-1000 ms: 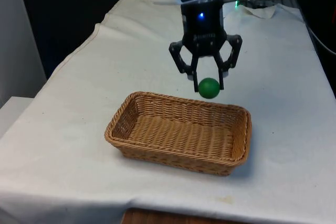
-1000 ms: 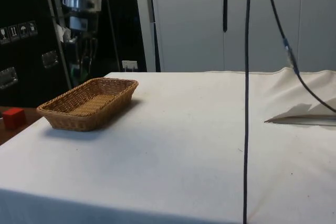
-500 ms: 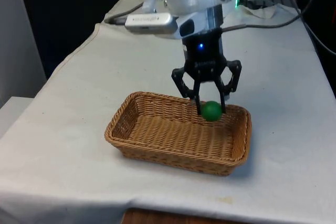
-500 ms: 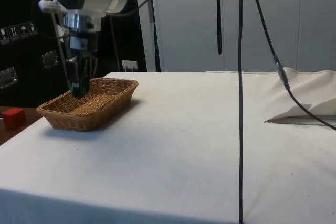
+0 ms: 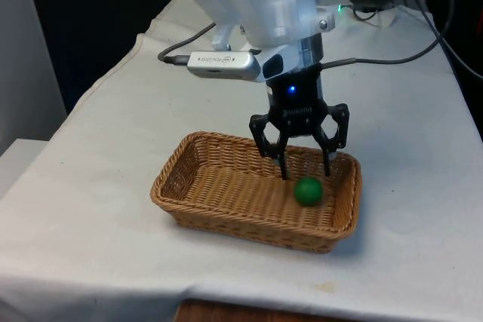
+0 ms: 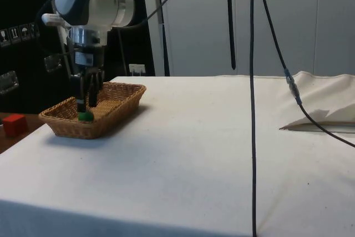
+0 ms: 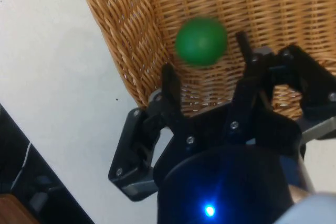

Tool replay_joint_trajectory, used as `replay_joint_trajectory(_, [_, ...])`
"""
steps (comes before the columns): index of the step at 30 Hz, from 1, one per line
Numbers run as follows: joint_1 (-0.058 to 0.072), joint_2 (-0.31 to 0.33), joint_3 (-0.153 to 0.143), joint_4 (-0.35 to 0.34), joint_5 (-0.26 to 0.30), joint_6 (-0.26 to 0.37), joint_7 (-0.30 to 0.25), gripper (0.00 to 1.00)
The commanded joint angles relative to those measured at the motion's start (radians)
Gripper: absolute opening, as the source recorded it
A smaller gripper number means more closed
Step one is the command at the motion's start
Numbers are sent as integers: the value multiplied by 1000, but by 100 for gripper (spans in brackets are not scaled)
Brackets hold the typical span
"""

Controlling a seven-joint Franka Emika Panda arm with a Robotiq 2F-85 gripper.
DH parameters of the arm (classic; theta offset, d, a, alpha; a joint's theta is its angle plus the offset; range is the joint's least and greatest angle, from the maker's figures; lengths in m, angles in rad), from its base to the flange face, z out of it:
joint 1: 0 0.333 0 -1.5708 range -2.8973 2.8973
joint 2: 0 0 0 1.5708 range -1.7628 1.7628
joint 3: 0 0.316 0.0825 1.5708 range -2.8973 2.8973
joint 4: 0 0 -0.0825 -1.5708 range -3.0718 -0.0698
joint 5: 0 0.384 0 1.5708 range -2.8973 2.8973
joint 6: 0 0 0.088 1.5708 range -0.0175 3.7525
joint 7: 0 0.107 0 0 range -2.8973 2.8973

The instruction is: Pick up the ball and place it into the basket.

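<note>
Ball (image 5: 307,191) lies loose in basket (image 5: 226,220), at 3 o'clock end in front view. Gripper (image 5: 305,175) above it, jaws wide, empty. Side view adds red block (image 6: 14,124) off tabletop (image 6: 194,154); cables hang in front.

Basket (image 5: 189,186) sits on the worktop (image 5: 106,148), near its front edge in the front view. Ball (image 5: 307,191) lies in the basket, toward the end at the front view's right, close to that end wall. My gripper (image 5: 305,174) hangs directly above the ball, jaws spread apart, not touching it.
</note>
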Motion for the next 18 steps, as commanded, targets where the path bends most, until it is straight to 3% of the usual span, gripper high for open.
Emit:
replay_joint_trajectory(1, [-3, 5, 4, 6, 5, 3, -1, 40])
replay_joint_trajectory(4, [1, 1, 0, 0, 0, 0, 0, 70])
replay_joint_trajectory(5, [-2, 6, 4, 7, 5, 3, -1, 70])
replay_joint_trajectory(8, [-2, 7, 4, 7, 5, 3, 0, 96])
replay_joint_trajectory(14, [-2, 7, 4, 7, 5, 3, 0, 100])
replay_joint_trajectory(18, [12, -16, -14, 0, -9, -12, 9, 100])
